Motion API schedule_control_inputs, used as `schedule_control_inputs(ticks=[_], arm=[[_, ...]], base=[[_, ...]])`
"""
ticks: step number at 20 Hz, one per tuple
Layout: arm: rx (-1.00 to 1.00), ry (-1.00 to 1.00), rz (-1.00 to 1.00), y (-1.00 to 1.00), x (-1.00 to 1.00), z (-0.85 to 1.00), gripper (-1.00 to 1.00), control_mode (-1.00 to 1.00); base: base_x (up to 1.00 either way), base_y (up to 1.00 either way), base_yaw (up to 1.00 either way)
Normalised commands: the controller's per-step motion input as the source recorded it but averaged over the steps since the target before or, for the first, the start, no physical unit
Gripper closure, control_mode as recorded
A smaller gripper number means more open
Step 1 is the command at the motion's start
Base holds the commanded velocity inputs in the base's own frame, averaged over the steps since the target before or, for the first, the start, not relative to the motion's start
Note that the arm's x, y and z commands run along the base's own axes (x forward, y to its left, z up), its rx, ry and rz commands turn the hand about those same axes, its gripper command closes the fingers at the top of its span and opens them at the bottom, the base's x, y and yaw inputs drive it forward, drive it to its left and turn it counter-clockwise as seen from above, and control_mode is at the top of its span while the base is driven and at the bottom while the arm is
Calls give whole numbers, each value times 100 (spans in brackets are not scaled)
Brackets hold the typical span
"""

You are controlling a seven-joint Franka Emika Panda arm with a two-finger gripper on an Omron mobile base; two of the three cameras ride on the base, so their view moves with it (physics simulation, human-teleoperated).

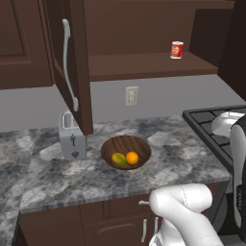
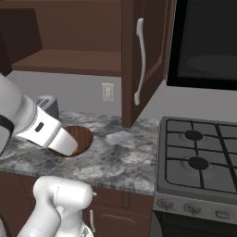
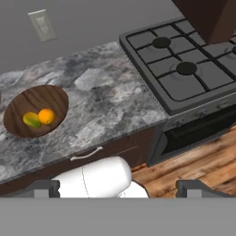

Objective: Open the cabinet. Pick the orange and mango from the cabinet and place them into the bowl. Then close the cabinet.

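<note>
Cabinet [image 1: 77, 62] doors, two in number, are being seen swung open above the desk [image 1: 182, 158]. Gripper [image 3: 118, 186] fingers are being held wide apart, with nothing between them. One bowl [image 3: 18, 124] is being shown on the desk, carrying one orange [image 3: 46, 116] and one mango [image 3: 31, 120], touching side by side; the mango's long axis is lying roughly level, towards the orange. One red can [image 1: 177, 49] is being left on the cabinet shelf.

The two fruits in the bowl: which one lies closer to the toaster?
The mango, yellow-green and oval, lies on the toaster's side; the round orange sits beside it, farther off, both inside the bowl.
</note>
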Motion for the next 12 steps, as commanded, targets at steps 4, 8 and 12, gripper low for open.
schedule_control_inputs(ticks=[4,8,12], arm=[[17,-5,0,-34,-10,0,-100,-100],[18,-12,0,-34,-33,3,-100,-100],[15,-16,0,-37,-18,7,-100,-100]], base=[[0,0,0],[0,0,0],[0,0,0]])
